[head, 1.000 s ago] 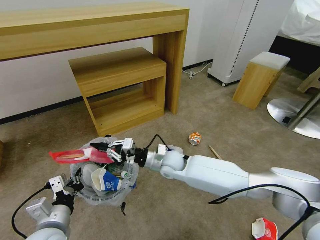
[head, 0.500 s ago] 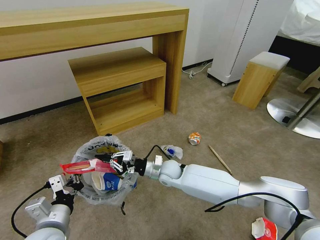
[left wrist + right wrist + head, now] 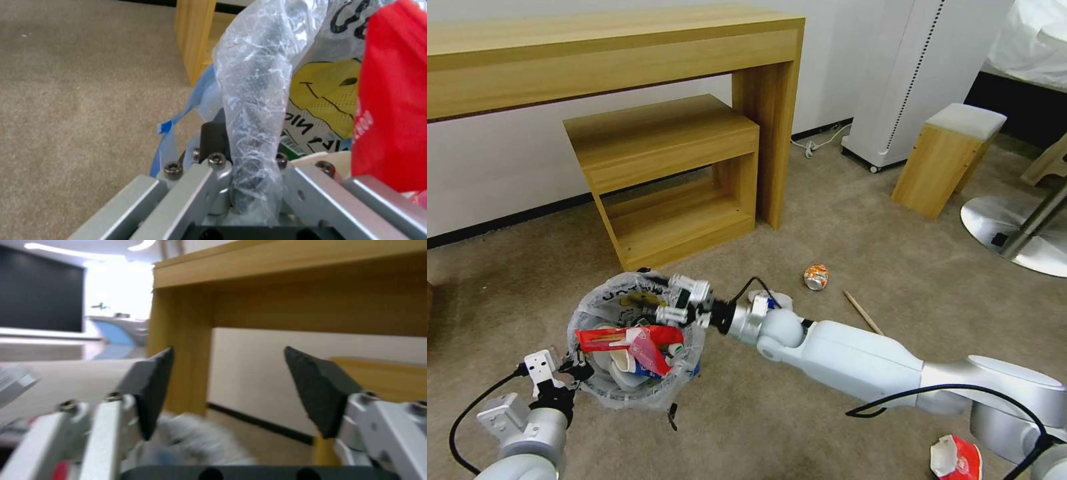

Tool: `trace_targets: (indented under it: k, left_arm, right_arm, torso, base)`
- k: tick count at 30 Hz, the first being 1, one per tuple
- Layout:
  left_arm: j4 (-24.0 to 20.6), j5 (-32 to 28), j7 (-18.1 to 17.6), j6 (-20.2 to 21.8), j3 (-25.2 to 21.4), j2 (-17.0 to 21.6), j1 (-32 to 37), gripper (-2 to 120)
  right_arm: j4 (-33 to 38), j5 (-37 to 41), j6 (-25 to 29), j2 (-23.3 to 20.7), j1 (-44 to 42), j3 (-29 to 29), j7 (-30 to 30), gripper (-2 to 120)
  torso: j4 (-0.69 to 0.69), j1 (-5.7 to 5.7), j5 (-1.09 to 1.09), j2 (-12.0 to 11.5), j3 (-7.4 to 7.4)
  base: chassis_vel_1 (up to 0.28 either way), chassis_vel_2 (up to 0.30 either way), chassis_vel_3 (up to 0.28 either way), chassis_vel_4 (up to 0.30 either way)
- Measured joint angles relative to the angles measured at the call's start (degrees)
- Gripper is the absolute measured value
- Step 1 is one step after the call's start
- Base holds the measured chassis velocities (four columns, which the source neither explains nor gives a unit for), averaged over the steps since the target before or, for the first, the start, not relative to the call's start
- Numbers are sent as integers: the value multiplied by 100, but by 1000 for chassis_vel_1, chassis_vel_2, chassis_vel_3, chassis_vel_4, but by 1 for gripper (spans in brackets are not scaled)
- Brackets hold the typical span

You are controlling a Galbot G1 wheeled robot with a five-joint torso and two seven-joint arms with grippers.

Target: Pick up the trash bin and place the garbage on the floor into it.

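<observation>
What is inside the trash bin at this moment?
In the trash bin: a red wrapper lies on top, above a blue-white paper cup. Anything deeper is covered. The left gripper pinches the rim.

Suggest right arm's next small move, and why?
Probably lift the right pincer off the trash bin and swing toward the crushed can. Its jaws are open, the red wrapper lies in the bin, and the left pincer grips the rim.

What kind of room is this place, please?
Probably an office or showroom. Something with a white cover stands at the far right, a wooden desk runs along the wall with a small wooden stool nearby, and beige carpet covers the floor.
</observation>
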Motion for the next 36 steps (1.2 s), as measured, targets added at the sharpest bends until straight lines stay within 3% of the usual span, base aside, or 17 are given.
trace_targets:
  k: [2, 6, 10, 20, 24, 36]
  left_arm:
    - [10, 2, 0, -1, 0, 6, 0, 1]
    - [37, 2, 2, -7, -17, 38, -6, 1]
    - [60, 2, 6, -13, -22, 57, -13, 1]
    - [112, 33, 19, -17, 22, 83, -30, 1]
    - [125, 124, 62, -25, 85, 9, -23, 1]
    - [5, 211, 176, -72, 54, 91, 153, 1]
  right_arm:
    - [53, 12, -22, -79, -29, 77, 64, 73]
    - [242, 12, -210, -584, -294, 578, 457, 92]
    - [315, -98, -364, -980, -648, 1089, 909, 100]
    - [259, -293, -185, -1598, -1357, 2106, 955, 100]
    - [147, -429, 41, -1996, -2015, 3070, 712, 100]
    - [145, -657, 105, -2111, -3271, 4368, 638, 100]
  torso:
    - [0, 0, 1, 0, 0]
    - [-1, 0, 1, 0, 0]
    - [-1, 0, 2, 0, 0]
    - [0, 0, 1, 0, 0]
    - [-2, 0, 1, 0, 0]
    - [-1, 0, 2, 0, 0]
  base:
    - [0, 0, 0, 0]
    - [0, 0, 0, 0]
    - [0, 0, 0, 0]
    - [0, 0, 0, 0]
    - [0, 0, 0, 0]
    - [0, 0, 0, 0]
